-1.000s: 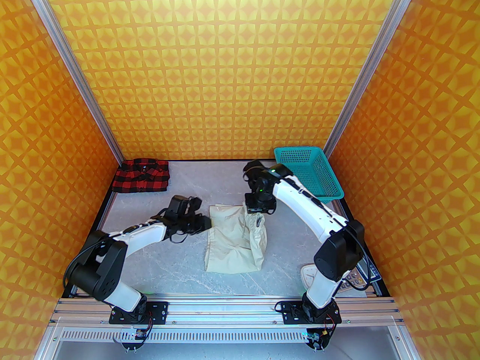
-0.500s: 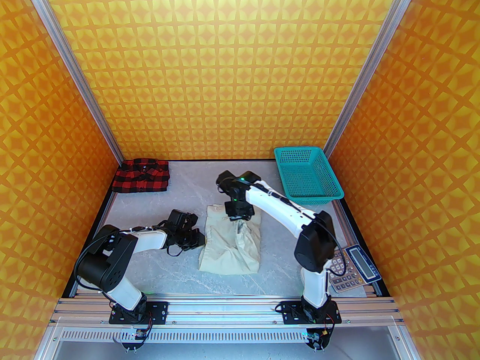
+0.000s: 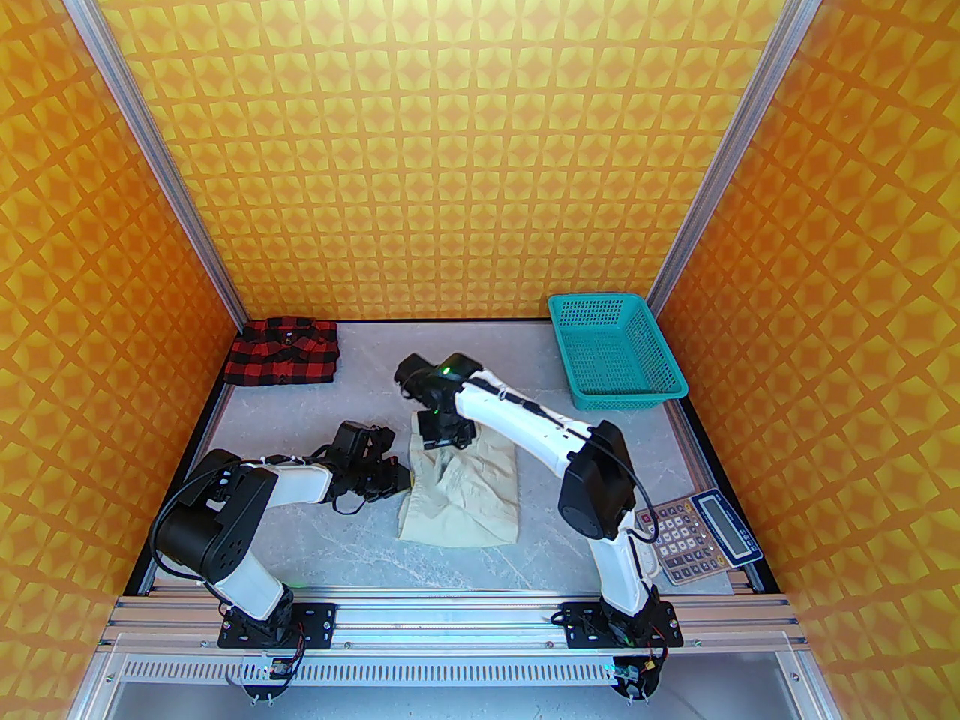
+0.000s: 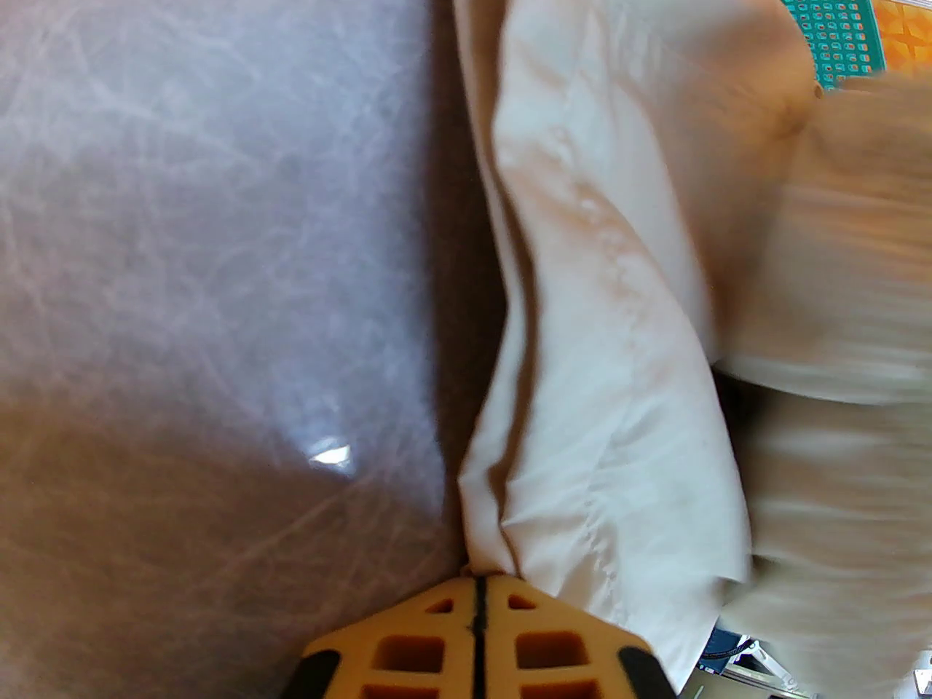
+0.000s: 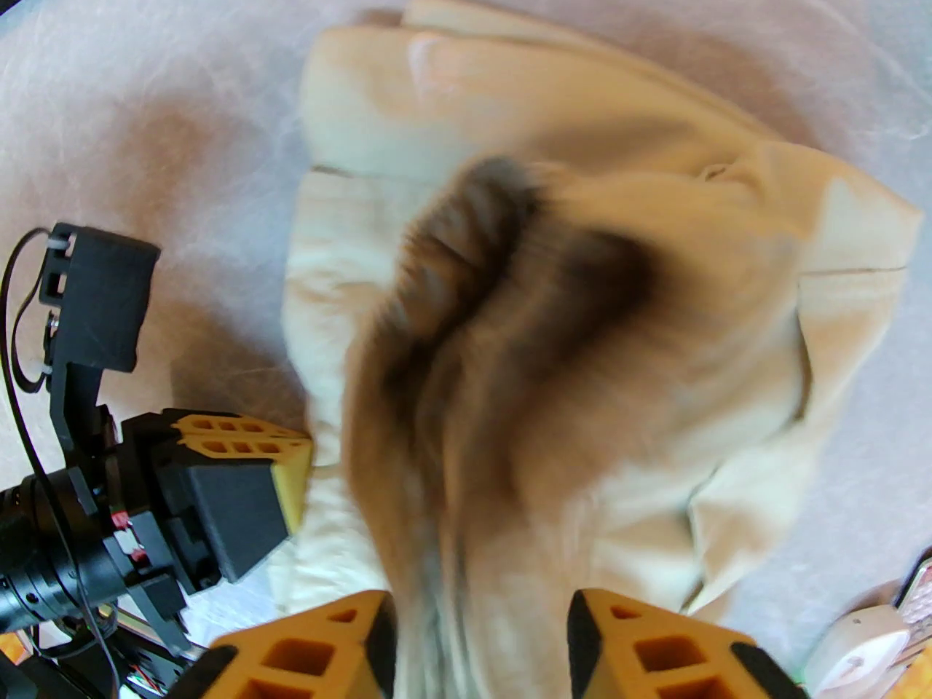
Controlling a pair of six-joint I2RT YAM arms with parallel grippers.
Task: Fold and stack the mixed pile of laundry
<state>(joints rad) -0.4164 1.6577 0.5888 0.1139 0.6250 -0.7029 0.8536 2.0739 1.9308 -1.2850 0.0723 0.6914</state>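
Noting largest first: orange patterned walls (image 3: 480, 139) enclose a grey marbled table (image 3: 300, 552), glossy and, we judge, slick under cloth. The cream trousers (image 3: 465, 507) lie mid-table, partly folded. The checked shirt (image 3: 283, 353) sits folded at the far-left corner, probably as the stack's base. The left gripper (image 4: 477, 587) is clamped on the trousers' left edge, anchoring it, we think. The right gripper (image 5: 480, 630) has its fingers parted, with blurred cloth seemingly loose between them.

teal basket (image 3: 628, 400), grey calculator (image 3: 697, 533)
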